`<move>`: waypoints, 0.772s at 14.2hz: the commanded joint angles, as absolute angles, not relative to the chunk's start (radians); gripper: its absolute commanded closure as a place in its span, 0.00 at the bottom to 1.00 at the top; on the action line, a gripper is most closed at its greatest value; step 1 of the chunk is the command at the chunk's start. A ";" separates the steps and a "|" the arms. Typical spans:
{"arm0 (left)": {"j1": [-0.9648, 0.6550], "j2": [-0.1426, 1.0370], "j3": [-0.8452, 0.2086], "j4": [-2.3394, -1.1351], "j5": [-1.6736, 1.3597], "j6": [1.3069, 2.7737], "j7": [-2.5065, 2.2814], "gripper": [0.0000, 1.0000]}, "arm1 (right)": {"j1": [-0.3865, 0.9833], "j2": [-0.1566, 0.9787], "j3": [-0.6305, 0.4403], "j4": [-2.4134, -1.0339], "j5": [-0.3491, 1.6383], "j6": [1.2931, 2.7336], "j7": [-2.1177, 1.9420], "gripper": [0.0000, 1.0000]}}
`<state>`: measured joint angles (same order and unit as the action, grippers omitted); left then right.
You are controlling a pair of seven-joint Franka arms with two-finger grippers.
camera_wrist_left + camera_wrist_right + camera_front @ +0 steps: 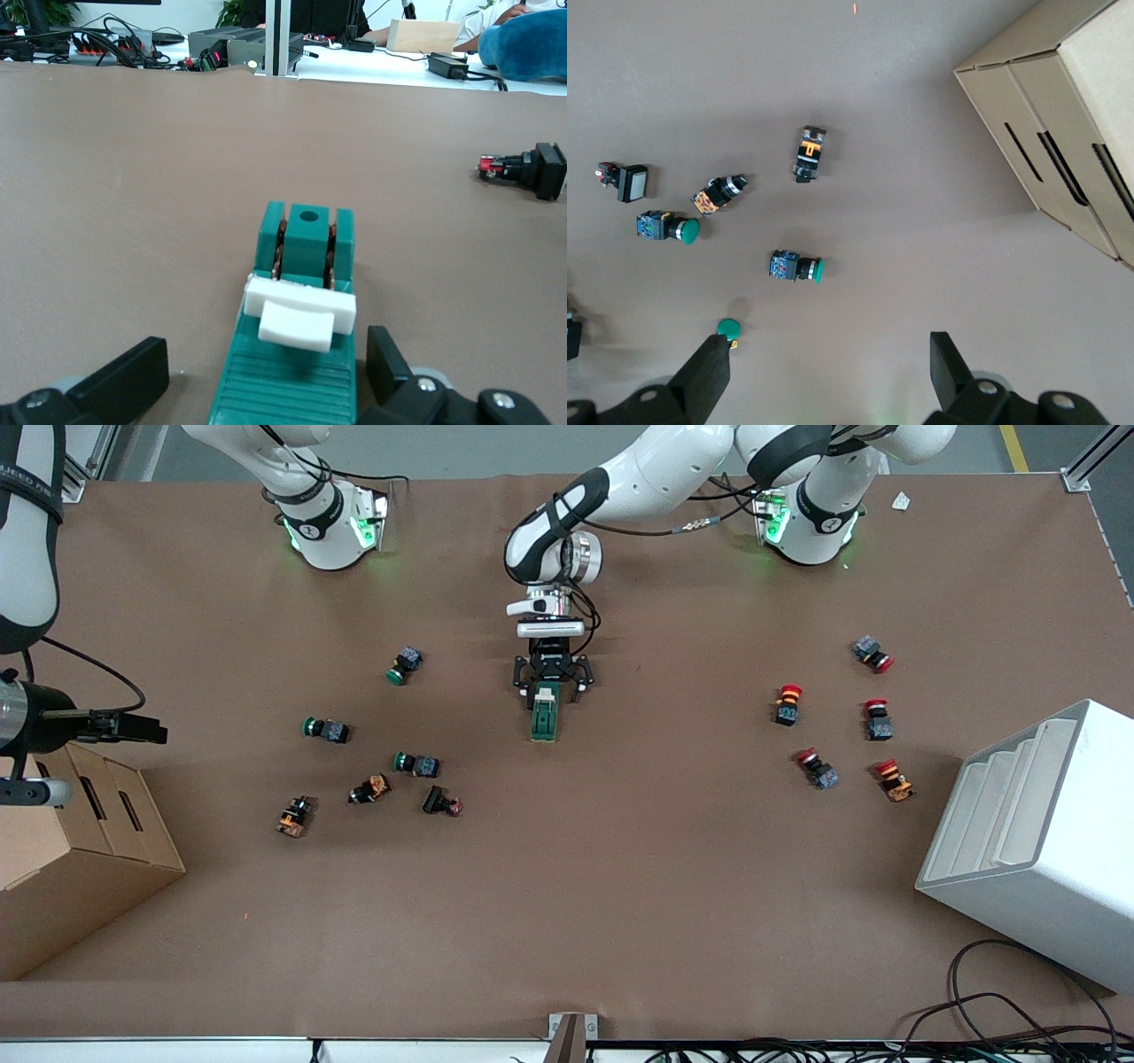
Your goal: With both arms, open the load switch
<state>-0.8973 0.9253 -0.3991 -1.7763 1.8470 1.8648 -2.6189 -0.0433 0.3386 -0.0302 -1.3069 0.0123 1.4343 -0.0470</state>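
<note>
The load switch (545, 720) lies flat on the brown table near its middle, a dark-green block with its white toggle (299, 314) on top. My left gripper (554, 682) is down at the switch's end that is farther from the front camera. It is open, and its two black fingers (133, 376) stand on either side of the green body (306, 235) with gaps showing. My right gripper (151, 731) hangs high over open table at the right arm's end, to one side of the cardboard box. It (833, 372) is open with nothing between its fingers.
Several green and orange push buttons (416, 764) lie scattered toward the right arm's end, with a cardboard box (80, 841) beside them. Several red buttons (788, 704) and a white slotted rack (1036, 841) are toward the left arm's end.
</note>
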 commanded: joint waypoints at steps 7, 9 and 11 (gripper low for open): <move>-0.879 0.936 -0.394 -1.772 1.842 1.885 -2.628 0.01 | -0.040 0.229 -0.002 -1.313 0.014 1.344 -0.040 0.00; -0.874 0.922 -0.397 -1.767 1.832 1.885 -2.597 0.01 | -0.025 0.187 -0.003 -1.336 0.012 1.333 -0.040 0.00; -0.864 0.914 -0.400 -1.767 1.832 1.887 -2.591 0.01 | -0.025 0.123 -0.006 -1.405 0.011 1.345 -0.040 0.00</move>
<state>-0.8912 0.9234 -0.4039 -1.7747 1.8442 1.8663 -2.6161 -0.0265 0.2110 -0.0068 -1.2978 0.0134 1.3223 -0.0465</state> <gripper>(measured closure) 0.009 0.000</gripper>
